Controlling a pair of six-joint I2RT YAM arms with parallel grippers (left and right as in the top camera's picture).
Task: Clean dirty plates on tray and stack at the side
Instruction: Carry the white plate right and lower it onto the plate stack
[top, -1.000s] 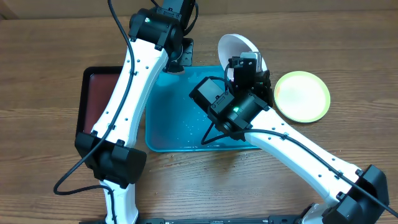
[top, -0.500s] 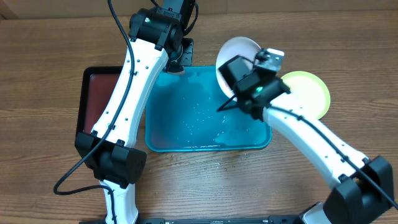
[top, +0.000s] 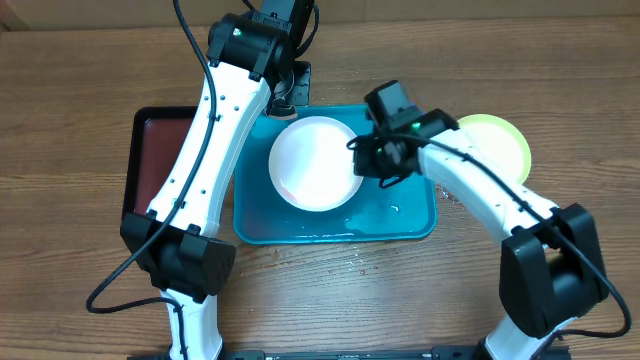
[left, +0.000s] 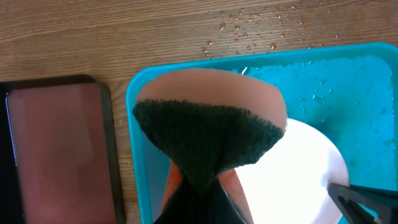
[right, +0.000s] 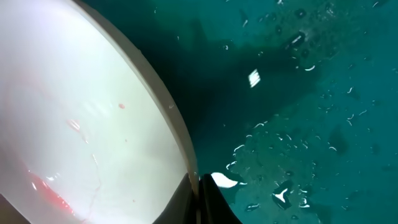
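Note:
The white plate (top: 315, 162) is held above the turquoise tray (top: 400, 225), left of its middle, with red smears near its left side. My right gripper (top: 362, 158) is shut on the plate's right rim. In the right wrist view its fingers (right: 199, 186) pinch the rim of the white plate (right: 74, 124) over the wet tray (right: 298, 93). My left gripper (top: 285, 95) is shut on a sponge (left: 208, 130), pink with a dark green pad, above the tray's far-left corner. The yellow-green plate (top: 495, 150) lies on the table right of the tray. The light blue plate is out of view.
A black tray with a dark red inside (top: 155, 150) sits left of the turquoise tray, partly under my left arm; it also shows in the left wrist view (left: 56, 143). Water drops lie on the wooden table behind the tray (left: 249, 31).
My right gripper has carried the white plate from behind the tray's far-right corner down over the tray, where it is still held in the air. The left arm has not moved.

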